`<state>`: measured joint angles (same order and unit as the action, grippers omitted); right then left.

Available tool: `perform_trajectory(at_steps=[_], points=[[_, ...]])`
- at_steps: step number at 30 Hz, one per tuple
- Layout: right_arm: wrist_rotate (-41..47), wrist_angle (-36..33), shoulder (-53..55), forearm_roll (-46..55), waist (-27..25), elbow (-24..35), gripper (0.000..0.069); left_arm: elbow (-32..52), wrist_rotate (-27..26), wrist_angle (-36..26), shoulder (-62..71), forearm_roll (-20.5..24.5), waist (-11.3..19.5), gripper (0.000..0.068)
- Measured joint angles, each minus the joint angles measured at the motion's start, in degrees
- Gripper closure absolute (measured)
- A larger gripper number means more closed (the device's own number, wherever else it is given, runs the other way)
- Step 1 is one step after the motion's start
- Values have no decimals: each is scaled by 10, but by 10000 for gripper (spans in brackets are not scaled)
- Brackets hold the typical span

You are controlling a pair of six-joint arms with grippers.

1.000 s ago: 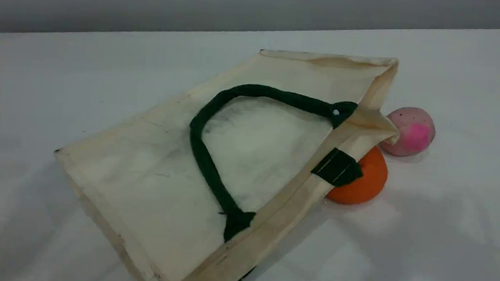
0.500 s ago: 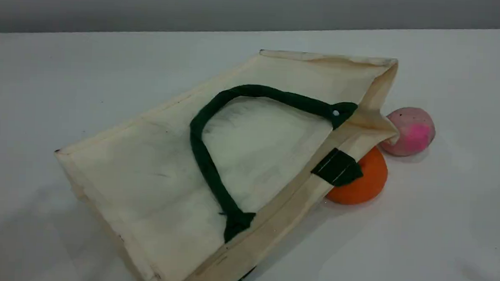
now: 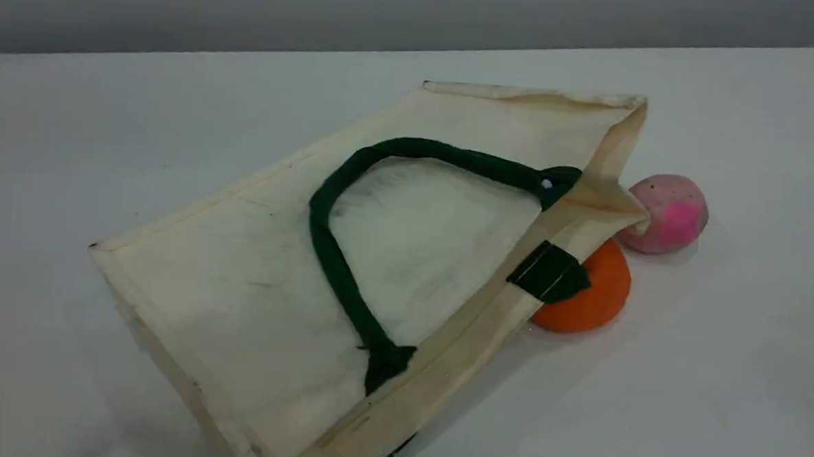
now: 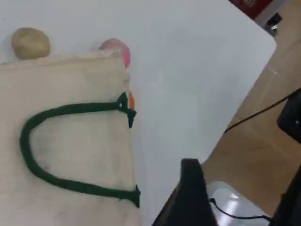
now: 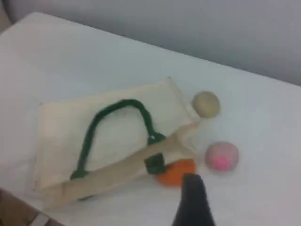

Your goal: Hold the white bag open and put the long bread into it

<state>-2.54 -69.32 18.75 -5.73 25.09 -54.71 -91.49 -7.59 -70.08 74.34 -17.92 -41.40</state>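
Note:
The white bag (image 3: 240,283) lies flat on the table, its mouth edge facing the front right and folded shut. One dark green handle (image 3: 328,252) rests looped on top of it. The left wrist view looks down on the bag (image 4: 70,141) from high above, as does the right wrist view on the bag (image 5: 61,132). The long bread shows in no view. My left gripper (image 4: 190,172) and right gripper (image 5: 192,188) show one dark fingertip each, well above the table, with nothing in them. Neither arm appears in the scene view.
An orange round thing (image 3: 600,299) sits half under the bag's mouth edge, smooth where it shows. A pink ball (image 3: 665,214) lies just behind it. A beige lump (image 5: 206,103) sits by the bag's far corner. The table edge (image 4: 233,101) drops to a floor with cables.
Soft shadows that lay on the table at the front left and front right have faded away. The bag and the round things have not moved.

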Motion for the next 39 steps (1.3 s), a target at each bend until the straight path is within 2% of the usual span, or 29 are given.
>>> perform_trajectory(at_steps=[4, 9, 19, 23, 27, 35, 39], points=[[12, -7, -36, 14, 0, 1, 225, 2, 3, 0, -25, 16, -8, 180], [10, -3, -77, 16, 0, 37, 236, 44, -28, 0, -69, 15, -8, 180], [6, 93, -158, 15, 0, 195, 243, 205, -59, 4, -195, 16, -7, 180], [6, 102, -170, 7, 0, 244, 243, 272, -70, 44, -254, 16, -7, 180], [6, 103, -170, 6, 0, 247, 243, 336, -71, 69, -313, 16, -7, 180], [4, 79, -170, 18, 0, 258, 243, 458, -67, 82, -428, 16, -7, 180], [4, 83, -170, 17, 0, 258, 246, 513, -58, 116, -487, 15, -7, 180]])
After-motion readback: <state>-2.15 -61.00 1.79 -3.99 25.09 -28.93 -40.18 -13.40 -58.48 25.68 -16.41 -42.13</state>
